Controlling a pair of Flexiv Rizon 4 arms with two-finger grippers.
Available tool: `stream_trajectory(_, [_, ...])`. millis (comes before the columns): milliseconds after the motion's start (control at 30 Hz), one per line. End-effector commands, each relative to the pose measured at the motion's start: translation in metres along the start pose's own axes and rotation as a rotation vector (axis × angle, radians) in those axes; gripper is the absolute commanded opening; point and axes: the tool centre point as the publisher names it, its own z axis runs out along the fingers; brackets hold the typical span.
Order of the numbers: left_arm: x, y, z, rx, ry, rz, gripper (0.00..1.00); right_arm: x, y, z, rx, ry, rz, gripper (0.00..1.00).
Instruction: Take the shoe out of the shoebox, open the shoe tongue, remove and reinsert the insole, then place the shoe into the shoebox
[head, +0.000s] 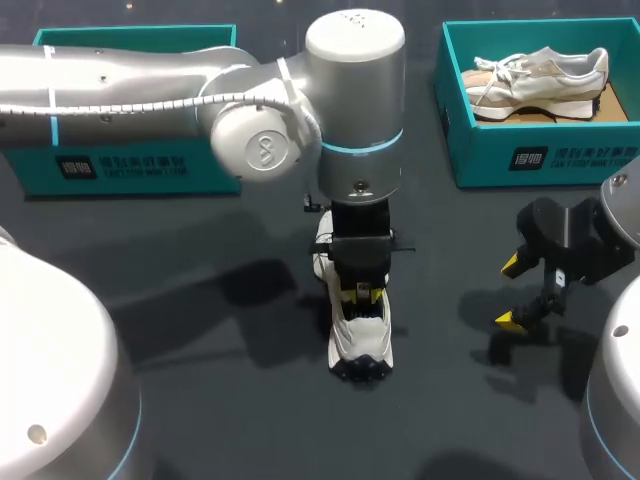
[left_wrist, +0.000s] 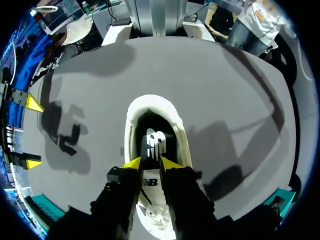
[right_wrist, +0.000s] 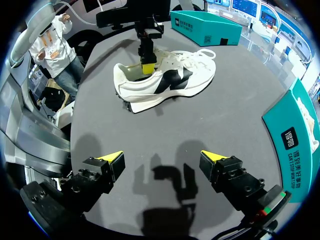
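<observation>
The first step looks done: the white sneaker (head: 360, 345) is out of any box and stands on its sole on the dark table (head: 200, 300), about midway between the two teal shoeboxes and nearer the robot than either. The work now seems to be at the tongue step. The left gripper (left_wrist: 151, 162) comes down into the front of the shoe's opening with its yellow tips drawn close, clamped on the pale, labelled tongue (left_wrist: 150, 181). The insole (left_wrist: 156, 140) lies flat inside with its white logo showing at the heel, so by my reading removing it, refitting it and boxing the shoe are all left to do. The right gripper (right_wrist: 161, 157) hangs over bare table well to the side of the sneaker, fingers spread wide and gripping nothing. The sneaker is white with a large black side emblem, a padded pale collar, white laces loose toward the toe and a dark studded outsole showing at the heel end. The left shoebox (head: 130, 165) is largely hidden behind the left arm, so what it holds cannot be seen. The right shoebox (head: 540, 155) holds a second, cream-coloured sneaker (head: 540, 75) lying on its side.
</observation>
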Motion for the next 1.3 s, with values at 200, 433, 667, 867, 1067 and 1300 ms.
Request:
stream_trajectory(200, [0.016,-0.025,-0.063,-0.067,-0.053,-0.032,0.25,0.002,-0.001,-0.001,0.001,-0.004,0.000,1.00])
stream_trajectory(433, [0.015,-0.041,-0.085,-0.029,-0.013,-0.161,1.00,0.002,-0.001,-0.001,0.001,-0.004,0.000,1.00])
stream_trajectory(667, [0.016,-0.046,-0.096,-0.053,0.075,-0.322,1.00,0.002,-0.001,-0.001,0.001,-0.004,0.000,1.00])
stream_trajectory(867, [0.016,-0.046,-0.096,-0.053,0.075,-0.322,1.00,0.002,-0.001,-0.001,0.001,-0.004,0.000,1.00])
stream_trajectory(1067, [0.028,-0.056,-0.089,-0.042,-0.006,-0.543,1.00,0.002,-0.001,-0.001,0.001,-0.004,0.000,1.00])
stream_trajectory(1300, [0.049,-0.076,-0.095,-0.174,-0.160,-1.089,1.00,0.002,-0.001,-0.001,0.001,-0.004,0.000,1.00])
